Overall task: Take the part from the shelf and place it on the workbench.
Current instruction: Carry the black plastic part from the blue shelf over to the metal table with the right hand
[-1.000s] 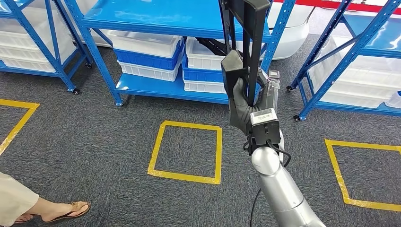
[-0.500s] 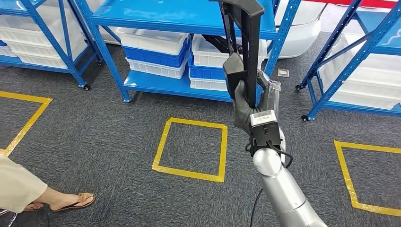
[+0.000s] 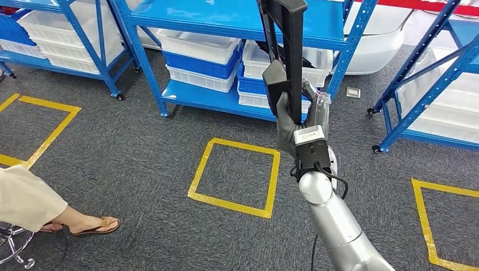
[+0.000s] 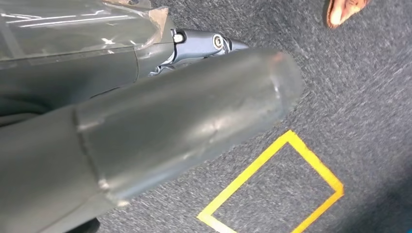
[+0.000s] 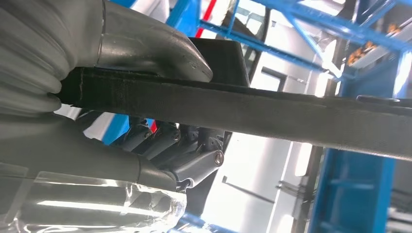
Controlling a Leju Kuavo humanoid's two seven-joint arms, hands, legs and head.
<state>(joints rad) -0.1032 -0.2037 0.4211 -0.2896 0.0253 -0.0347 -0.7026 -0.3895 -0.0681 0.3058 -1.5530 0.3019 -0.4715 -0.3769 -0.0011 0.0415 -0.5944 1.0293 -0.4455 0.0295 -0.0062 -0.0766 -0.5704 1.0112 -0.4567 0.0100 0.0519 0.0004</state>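
Holding black part (image 3: 288, 39), right hand (image 3: 294, 121)

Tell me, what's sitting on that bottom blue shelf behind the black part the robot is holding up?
Stacked white and blue bins fill the bottom shelf. The black part, gripped by the right hand, covers part of the white bins directly behind it.

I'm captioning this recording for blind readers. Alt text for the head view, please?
The robot's right hand grips a long black part upright above grey carpet with yellow tape squares. Blue shelves holding white bins stand behind; a person's sandalled foot is at lower left.
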